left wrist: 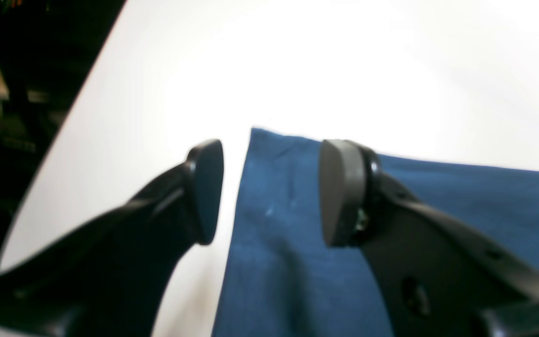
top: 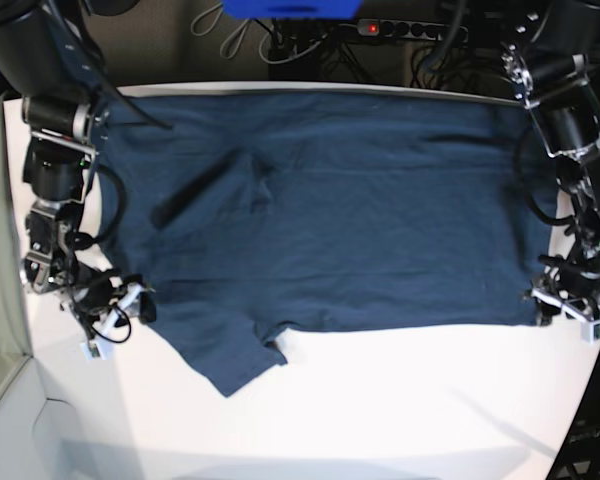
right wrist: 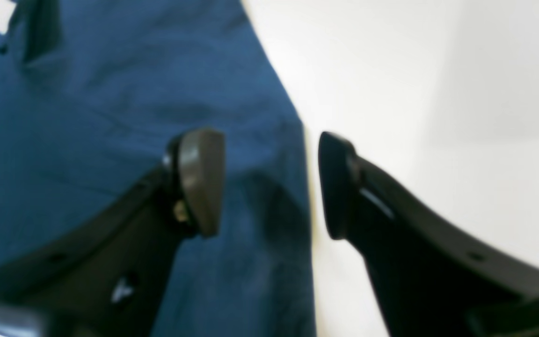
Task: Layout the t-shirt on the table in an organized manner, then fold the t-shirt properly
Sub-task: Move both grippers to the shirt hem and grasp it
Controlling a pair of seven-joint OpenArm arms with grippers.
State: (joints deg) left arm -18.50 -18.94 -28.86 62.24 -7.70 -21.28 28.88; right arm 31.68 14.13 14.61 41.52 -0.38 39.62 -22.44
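The dark navy t-shirt (top: 360, 200) lies spread across the far half of the white table (top: 380, 400), with one sleeve pointing toward the near edge at the lower left. My right gripper (top: 135, 300) is at the shirt's left edge. In its wrist view the right gripper (right wrist: 269, 182) stands open, one finger over the t-shirt (right wrist: 87, 117) and the other over bare table (right wrist: 438, 117). My left gripper (top: 543, 300) is at the shirt's near right corner. There the left gripper (left wrist: 272, 192) is open too, straddling the edge of the t-shirt (left wrist: 461, 196).
Cables and a power strip (top: 410, 28) run behind the table's far edge. The table's curved edge (top: 590, 390) passes close to the left arm, with dark floor (left wrist: 17, 93) beyond it. A grey-green surface (top: 0, 250) borders the left side.
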